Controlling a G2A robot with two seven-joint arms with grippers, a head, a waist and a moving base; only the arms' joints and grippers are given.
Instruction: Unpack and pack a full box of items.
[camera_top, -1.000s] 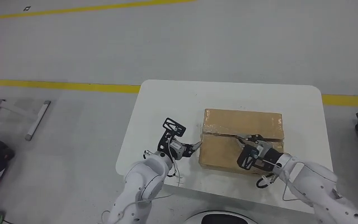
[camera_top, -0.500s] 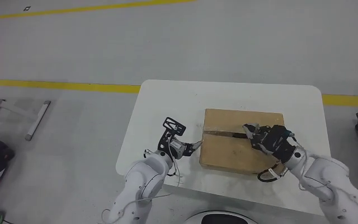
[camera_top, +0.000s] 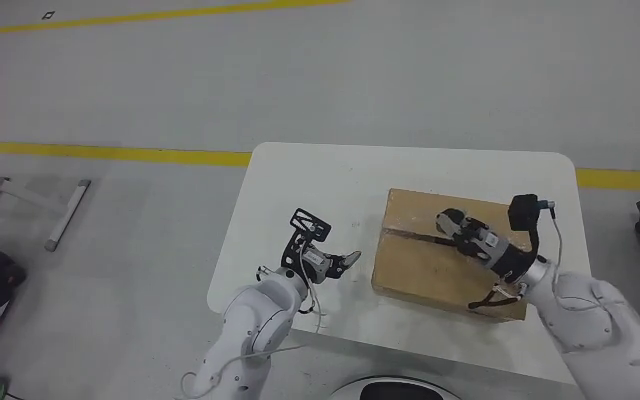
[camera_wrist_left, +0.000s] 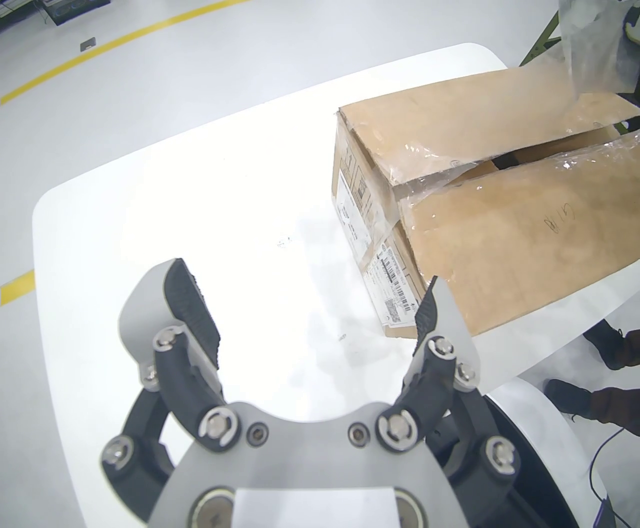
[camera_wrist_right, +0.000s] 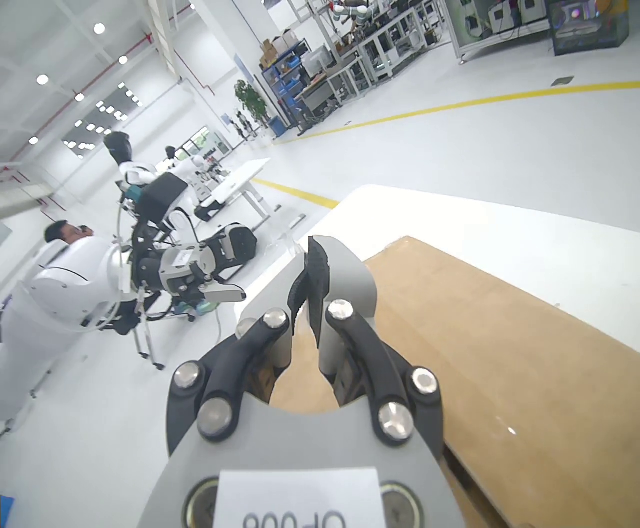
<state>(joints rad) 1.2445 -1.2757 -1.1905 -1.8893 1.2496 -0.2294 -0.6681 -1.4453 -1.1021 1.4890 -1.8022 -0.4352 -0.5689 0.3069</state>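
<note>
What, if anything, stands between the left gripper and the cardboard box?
Nothing visible does: just a stretch of white table lies between the open left gripper and the cardboard box's labelled end.

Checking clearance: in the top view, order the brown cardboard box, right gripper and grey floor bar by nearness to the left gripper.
1. Brown cardboard box, just beside the left gripper.
2. Right gripper, over the box top.
3. Grey floor bar, off the white table.

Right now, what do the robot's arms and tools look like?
Both glossy white arms end in silver metal tools, left tool and right tool, with black linkages, ribbed black pads, round screws and a white label. Thin cables loop at each wrist.
</note>
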